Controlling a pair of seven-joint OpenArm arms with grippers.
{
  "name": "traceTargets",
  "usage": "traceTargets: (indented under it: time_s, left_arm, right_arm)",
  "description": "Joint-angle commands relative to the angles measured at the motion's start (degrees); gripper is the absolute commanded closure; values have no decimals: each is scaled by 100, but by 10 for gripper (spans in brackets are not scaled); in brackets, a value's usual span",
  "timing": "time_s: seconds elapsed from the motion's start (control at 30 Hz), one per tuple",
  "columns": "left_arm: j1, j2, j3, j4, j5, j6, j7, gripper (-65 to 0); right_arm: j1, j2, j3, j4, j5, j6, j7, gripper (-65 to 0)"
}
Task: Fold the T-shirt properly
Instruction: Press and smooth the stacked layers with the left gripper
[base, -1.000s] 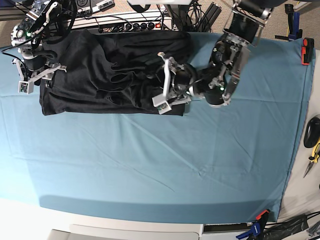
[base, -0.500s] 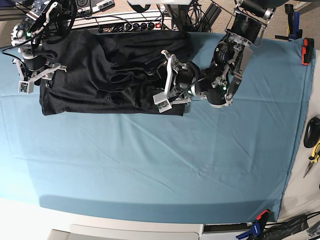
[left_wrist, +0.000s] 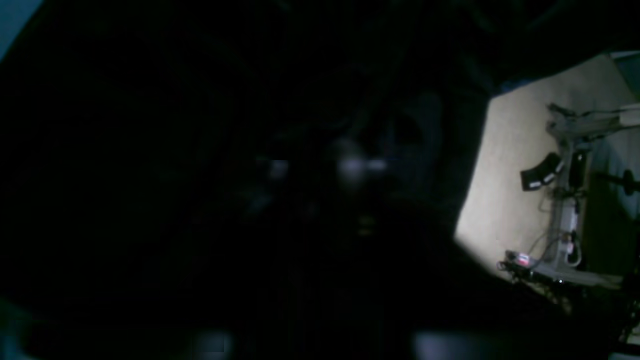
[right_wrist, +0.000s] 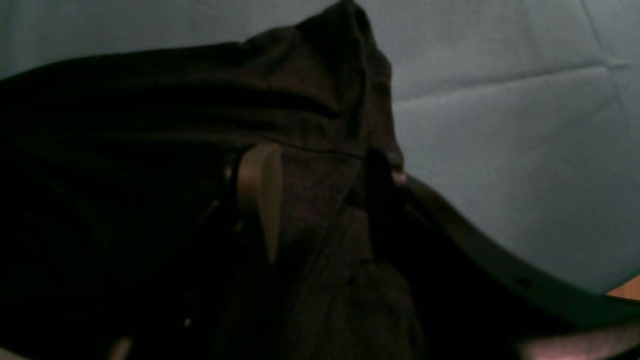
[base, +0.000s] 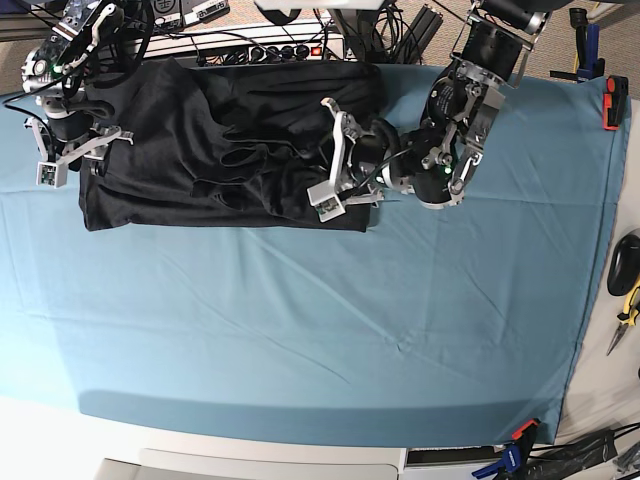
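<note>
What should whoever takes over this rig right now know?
Right gripper: jaws part open over the shirt, at its left edge in the base view.
Left gripper: on the shirt's right edge; its camera is dark, so the grip is unclear.
Shirt: bunched and wrinkled at the far left of the teal cloth, only black showing.
Done: no neat fold yet.
Left: flatten it, then fold.

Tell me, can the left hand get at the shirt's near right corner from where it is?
Probably yes: the left hand is already over the T-shirt at that side, and nothing lies between it and the corner.
</note>
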Motion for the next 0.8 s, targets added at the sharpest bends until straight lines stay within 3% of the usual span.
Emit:
traceTargets:
  time_s: [0.0,0.17,0.37,0.53,0.77]
  left_arm:
    - [-98,37,-7,109,-116,-22,-136,-11]
    - [-120,120,-7,111,-479,-17,-103,0]
    - [-4,586,-7,109,-1279,33,219,0]
    - [122,949,-7,109,-1329,-7,186,0]
    - [170,1027,380,105,-1305,-125,122,0]
  right_arm:
    - [31,79,13,81,76,-24,173,-275]
    - [31,79,13,81,79,-24,173,-275]
    - [31,79,13,81,76,-26,168,-275]
    - [31,81,13,81,79,-24,168,-275]
    - [31,81,13,81,79,-26,168,-275]
